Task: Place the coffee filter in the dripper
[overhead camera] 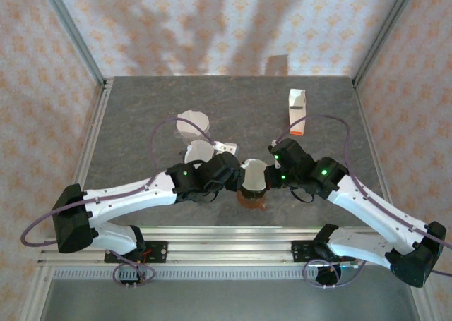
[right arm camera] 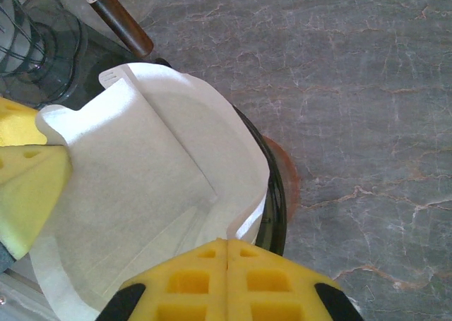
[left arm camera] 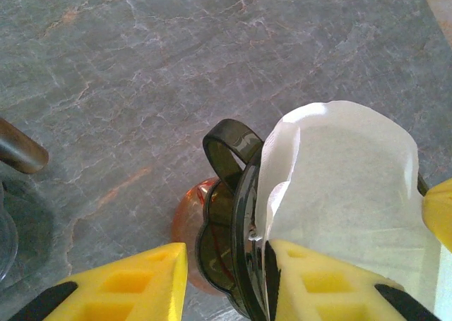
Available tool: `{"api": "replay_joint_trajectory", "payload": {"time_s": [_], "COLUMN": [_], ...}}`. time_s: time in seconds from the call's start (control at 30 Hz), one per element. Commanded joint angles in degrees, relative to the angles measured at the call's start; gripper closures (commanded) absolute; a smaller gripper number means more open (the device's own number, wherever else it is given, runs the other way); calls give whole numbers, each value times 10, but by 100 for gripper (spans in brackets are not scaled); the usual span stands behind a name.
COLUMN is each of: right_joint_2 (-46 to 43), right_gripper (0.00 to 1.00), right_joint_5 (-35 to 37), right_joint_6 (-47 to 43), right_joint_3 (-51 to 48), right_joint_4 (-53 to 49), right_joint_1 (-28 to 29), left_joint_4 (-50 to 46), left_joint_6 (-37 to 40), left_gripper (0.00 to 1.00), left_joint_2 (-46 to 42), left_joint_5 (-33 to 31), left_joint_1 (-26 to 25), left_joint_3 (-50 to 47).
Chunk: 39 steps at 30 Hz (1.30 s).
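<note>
Coffee filter (right arm camera: 141, 194): seated open inside the dark smoked dripper (left arm camera: 226, 215), its white paper standing up above the rim. The dripper stands on an orange base (left arm camera: 185, 222) near the table's front edge, between the two grippers.

Left gripper (left arm camera: 229, 257): jaws partly apart and straddling the dripper's wall. One yellow finger (left arm camera: 332, 286) lies inside, against the paper. The other stands outside, just beside the wall, with a narrow gap showing. It has closed on nothing.

Right gripper (right arm camera: 226, 264): pads pressed together at the opposite side of the rim. The paper's edge runs into the seam between them, so the filter appears nipped there.

Surface: grey stone-pattern table (overhead camera: 141, 109), veined with lighter lines. A white and orange carton (overhead camera: 296, 102) stands towards the far right, well apart from the dripper. Further white paper pieces (overhead camera: 192, 127) lie left of centre, beyond the left arm.

Room: walls (overhead camera: 212, 25) papered in a beige and orange floral print. Aluminium frame posts (overhead camera: 70, 32) rise at the table's corners.
</note>
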Motion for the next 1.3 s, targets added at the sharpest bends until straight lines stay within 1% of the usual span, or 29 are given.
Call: {"api": "replay_joint_trajectory", "payload": {"time_s": [0.0, 0.07, 0.1, 0.13, 0.27, 0.33, 0.37, 0.47, 0.6, 0.77, 1.13, 1.27], "right_joint_2": [-1, -2, -4, -8, -34, -34, -29, 2, 30, 6, -16, -18], "right_gripper": [98, 96, 92, 85, 49, 40, 37, 34, 34, 34, 34, 34], "right_joint_5": [22, 23, 23, 24, 37, 36, 35, 24, 22, 56, 69, 69], "right_joint_6": [2, 5, 5, 8, 15, 16, 16, 8, 1, 2, 20, 23], "right_joint_3": [8, 10, 11, 14, 20, 21, 21, 27, 32, 15, -26, -26], "right_joint_4": [-13, -15, -16, -18, -16, -13, -9, -6, -17, -35, -28, -28], "right_joint_1": [5, 5, 5, 6, 5, 5, 4, 1, 1, 0, -3, -3], "left_joint_4": [-18, -17, -17, -15, -12, -10, -9, -6, -1, 7, -1, -9], "left_joint_6": [-9, -10, -10, -10, -11, -12, -12, -13, -15, -15, -17, -19], "left_gripper": [65, 65, 65, 65, 65, 65, 65, 65, 64, 64, 64, 61], "left_joint_2": [6, 7, 6, 6, 6, 6, 6, 6, 10, 15, 9, -4], "left_joint_5": [-21, -20, -18, -17, -15, -14, -14, -12, -8, -4, -8, -17], "left_joint_1": [6, 6, 5, 6, 5, 5, 6, 5, 5, 5, 5, 6], "left_joint_3": [-8, -8, -8, -8, -9, -10, -12, -13, -14, -12, -15, -15]}}
